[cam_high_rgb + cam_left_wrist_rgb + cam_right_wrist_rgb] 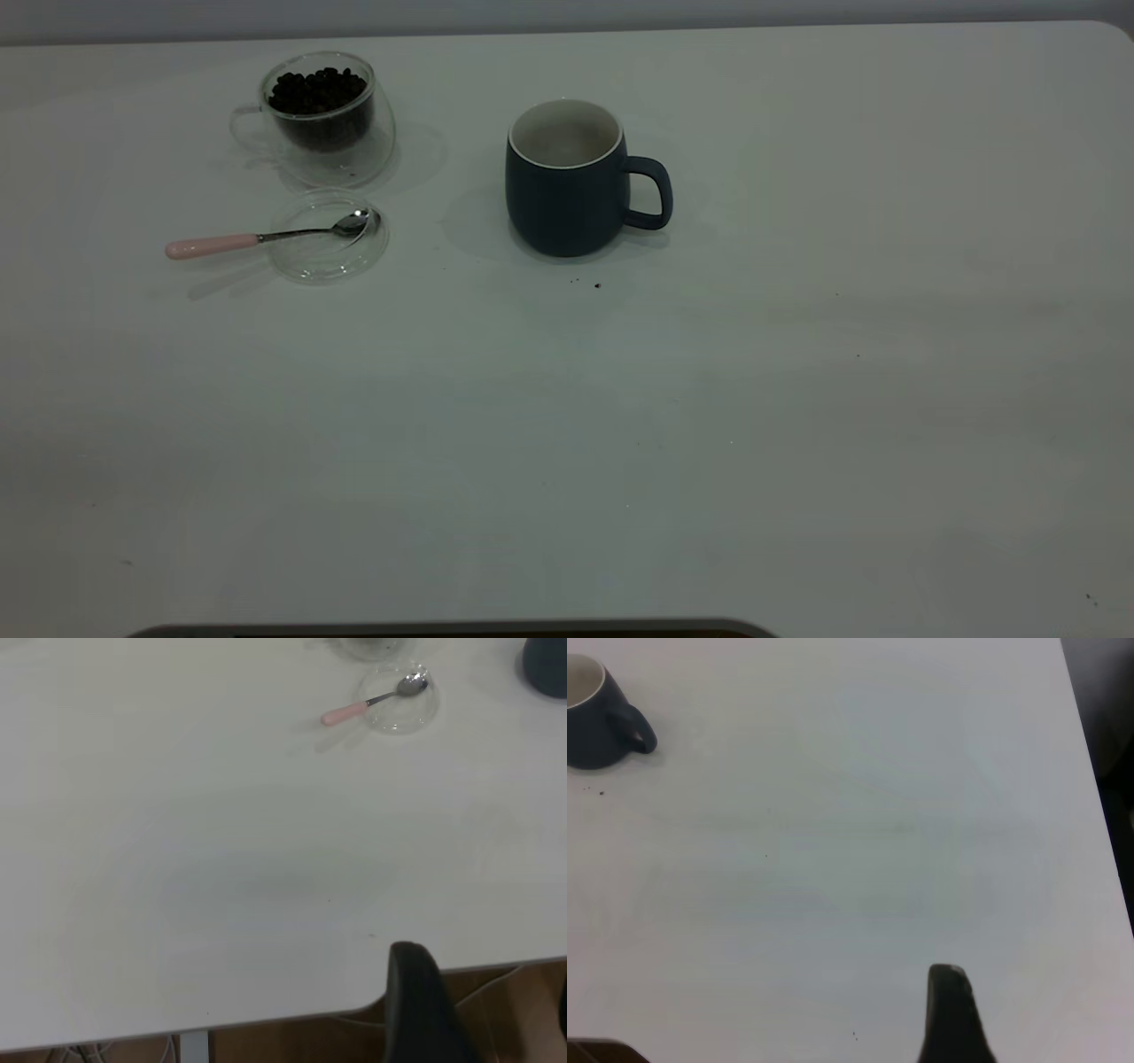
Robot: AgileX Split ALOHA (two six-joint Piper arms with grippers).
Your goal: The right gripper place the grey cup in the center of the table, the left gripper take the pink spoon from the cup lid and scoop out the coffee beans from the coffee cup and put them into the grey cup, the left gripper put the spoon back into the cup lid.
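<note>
Pink spoon rests in cup lid, beside grey cup

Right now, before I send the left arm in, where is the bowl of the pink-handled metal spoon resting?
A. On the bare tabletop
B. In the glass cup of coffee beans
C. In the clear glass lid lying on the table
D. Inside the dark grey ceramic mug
C: the pink-handled metal spoon has its bowl in the clear glass lid, with its handle sticking out over the white table, in front of the glass cup of coffee beans.
</note>
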